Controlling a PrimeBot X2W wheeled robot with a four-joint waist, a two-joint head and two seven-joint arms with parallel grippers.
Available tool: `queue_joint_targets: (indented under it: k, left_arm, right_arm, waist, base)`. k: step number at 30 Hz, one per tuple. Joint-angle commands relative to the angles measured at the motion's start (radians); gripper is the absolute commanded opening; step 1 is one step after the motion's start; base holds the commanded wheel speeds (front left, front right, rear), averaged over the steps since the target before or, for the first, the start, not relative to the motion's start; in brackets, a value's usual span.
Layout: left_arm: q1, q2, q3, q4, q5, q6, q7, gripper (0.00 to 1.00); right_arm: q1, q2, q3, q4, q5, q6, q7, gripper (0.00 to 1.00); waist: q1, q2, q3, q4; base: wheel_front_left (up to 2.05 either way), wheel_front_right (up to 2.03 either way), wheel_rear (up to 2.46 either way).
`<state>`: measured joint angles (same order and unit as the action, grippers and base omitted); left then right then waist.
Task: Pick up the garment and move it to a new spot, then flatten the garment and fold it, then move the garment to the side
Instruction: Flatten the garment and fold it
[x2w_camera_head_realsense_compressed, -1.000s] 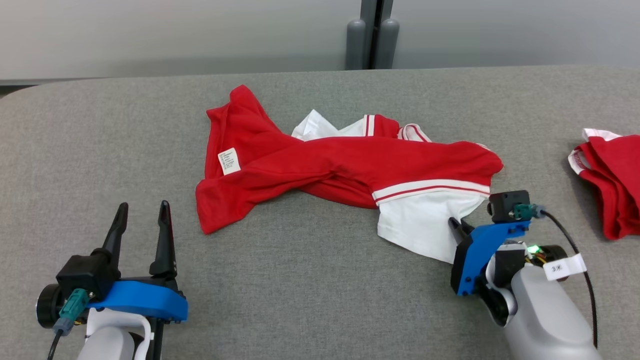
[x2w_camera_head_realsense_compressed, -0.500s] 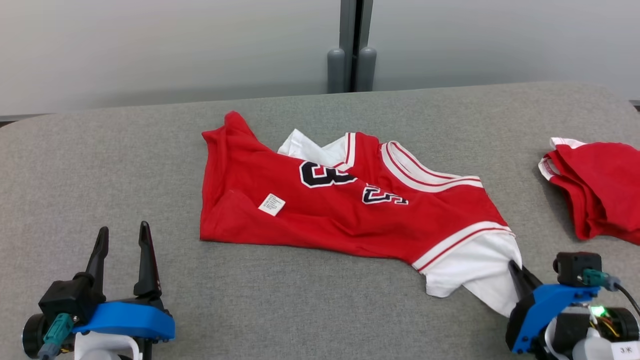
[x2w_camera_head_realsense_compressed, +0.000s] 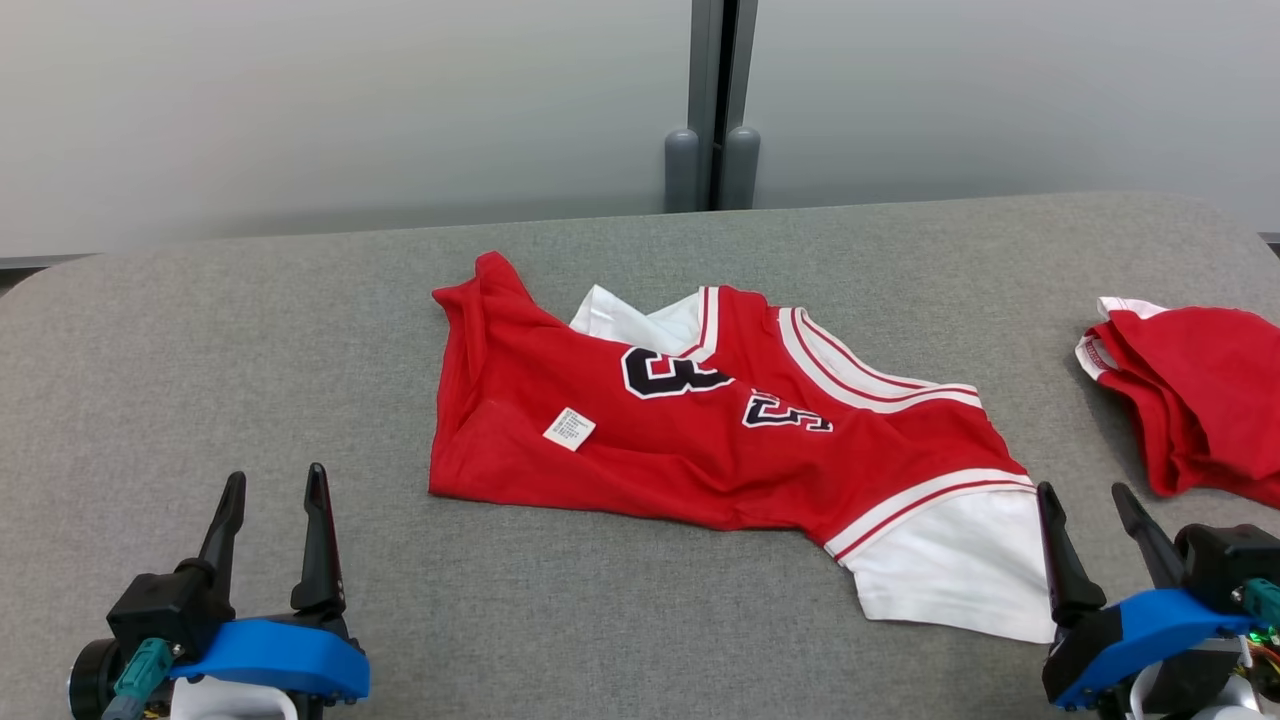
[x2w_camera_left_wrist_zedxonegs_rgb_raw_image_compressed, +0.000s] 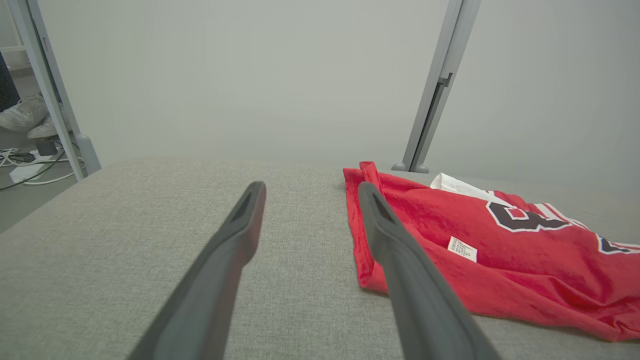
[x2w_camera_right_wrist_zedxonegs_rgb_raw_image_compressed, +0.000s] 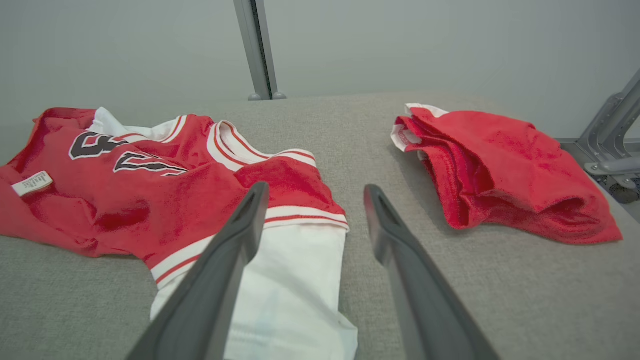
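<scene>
Head view: shirt lies rumpled at middle of table; left claw and right claw apart, empty.
Left wrist view: shirt edge just beside left claw.
Right wrist view: risk: pinching one layer could drag creases, not flatten.

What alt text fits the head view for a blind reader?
A rumpled red jersey with white trim and black numerals lies on a grey padded table. The left claw and right claw stand open at the near corners, the right one beside the jersey's white end. A second red garment lies at the right edge.
</scene>
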<state>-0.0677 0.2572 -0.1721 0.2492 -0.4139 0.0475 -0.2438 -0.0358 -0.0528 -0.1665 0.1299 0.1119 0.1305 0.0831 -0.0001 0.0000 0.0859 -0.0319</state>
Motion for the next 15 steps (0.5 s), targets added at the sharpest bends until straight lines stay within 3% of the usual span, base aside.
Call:
queue_joint_targets:
  k: [1, 7, 15]
  left_arm:
    - [-0.003, 0.003, -0.001, -0.007, 0.002, 0.004, 0.003, 1.00]
    - [0.011, 0.003, -0.007, -0.008, -0.004, 0.006, 0.000, 1.00]
    - [0.022, -0.011, -0.015, -0.007, -0.011, 0.012, -0.005, 1.00]
  right_arm:
    - [0.016, 0.003, 0.015, -0.020, -0.002, 0.001, -0.038, 1.00]
    - [0.033, 0.002, 0.049, -0.034, -0.017, 0.001, -0.184, 1.00]
    - [0.042, 0.002, 0.058, -0.002, 0.004, 0.001, -0.215, 1.00]
  waist:
    - [0.0001, 0.0000, -0.001, -0.002]
    - [0.0001, 0.0000, -0.008, -0.008]
    - [0.0001, 0.0000, -0.019, -0.002]
  base:
    - [0.00, 0.00, 0.00]
    - [0.00, 0.00, 0.00]
    - [0.00, 0.00, 0.00]
